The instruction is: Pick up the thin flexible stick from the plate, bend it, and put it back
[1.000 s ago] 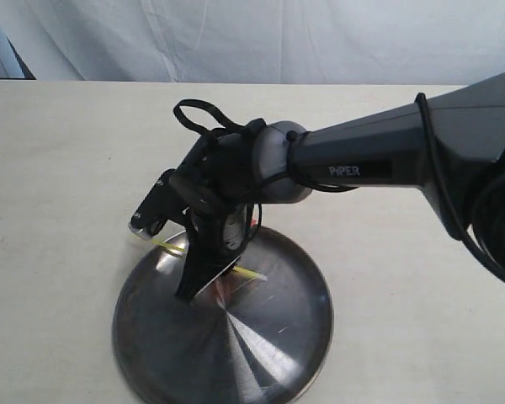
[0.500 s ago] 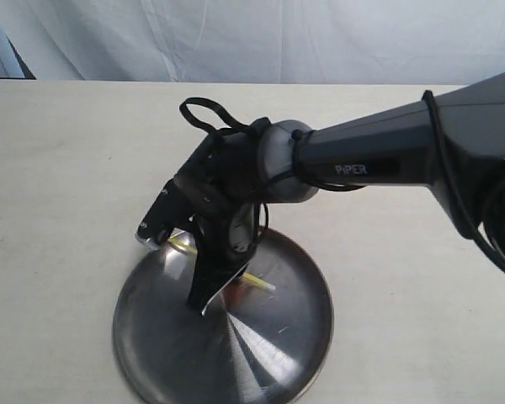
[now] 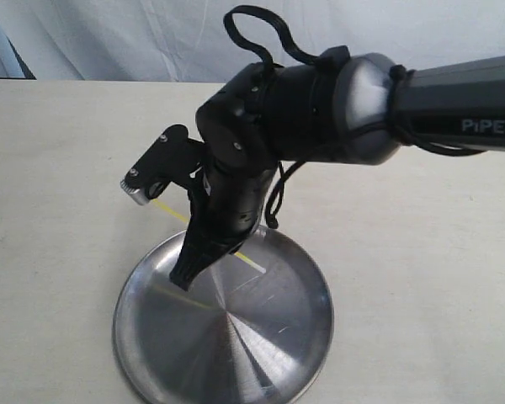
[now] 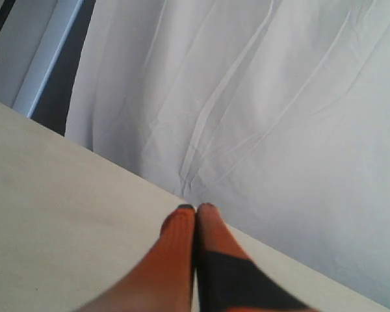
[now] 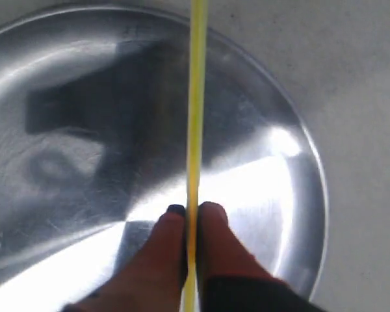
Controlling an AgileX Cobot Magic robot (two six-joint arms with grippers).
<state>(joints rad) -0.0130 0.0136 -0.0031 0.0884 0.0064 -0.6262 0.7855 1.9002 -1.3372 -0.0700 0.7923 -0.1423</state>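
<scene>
The thin flexible stick (image 5: pixel 197 97) is pinched partway along by the closed right gripper (image 5: pixel 192 211) and held above the plate (image 5: pixel 273 195), apparently raised for bending, while the left gripper (image 4: pixel 196 209) is closed on nothing

The right arm (image 3: pixel 454 105) is a dark grey tapered shell lettered "PiPER" in white, meeting a rounded pale grey joint (image 3: pixel 366 114) and a black wrist block (image 3: pixel 244 126). A black cable (image 3: pixel 257 25) loops over it, and a small black camera (image 3: pixel 151 172) carries a silver rim. The left end effector (image 4: pixel 196 209) and right end effector (image 5: pixel 190 214) show orange-red fingers (image 5: pixel 159 257) with black patches.
</scene>
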